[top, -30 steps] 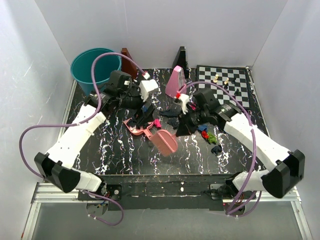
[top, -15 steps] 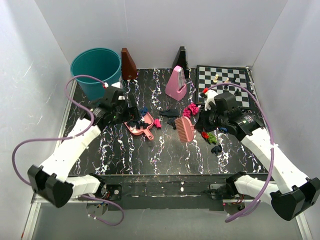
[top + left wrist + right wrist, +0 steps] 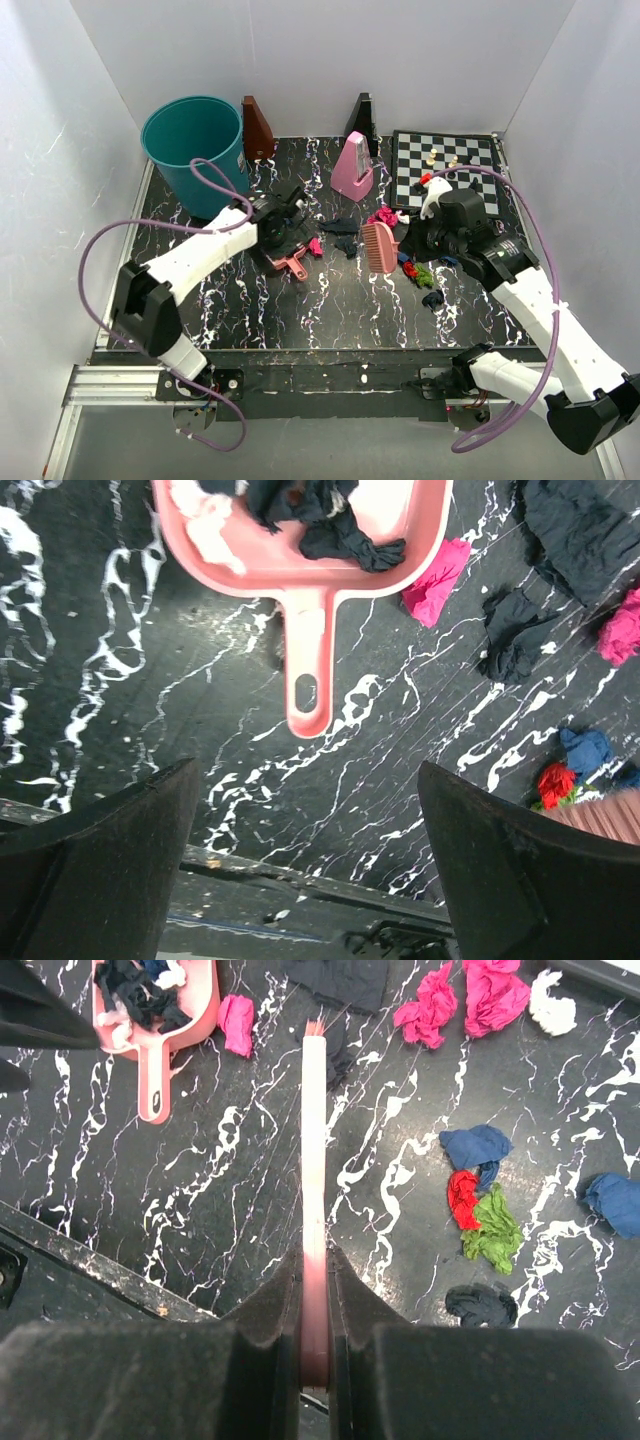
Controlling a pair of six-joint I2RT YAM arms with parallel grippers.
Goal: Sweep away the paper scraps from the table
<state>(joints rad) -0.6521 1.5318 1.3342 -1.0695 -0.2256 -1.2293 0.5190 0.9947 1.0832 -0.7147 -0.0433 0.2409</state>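
– Scraps first: where do they lie from the brush?
– Most of the loose paper scraps (image 3: 478, 1146) sit on the table (image 3: 230, 1210) to the right of the brush (image 3: 314, 1140). Blue, red and green ones are just beside it, and magenta ones lie farther out near its bristle end. Some are in the dustpan (image 3: 308, 650), well off to the left.
– Which arm is nearer?
– The right. The right gripper (image 3: 314, 1260) is clamped on the brush handle, and the brush's long axis runs straight out from the fingers, to the left. I judge the stroke must go sideways, leftward, along that axis.
– And the left?
– The left gripper (image 3: 308, 780) hangs spread wide and empty above the dustpan's handle, which points back at it. The pan's mouth seems to face away from the robot, though clutter makes that uncertain.
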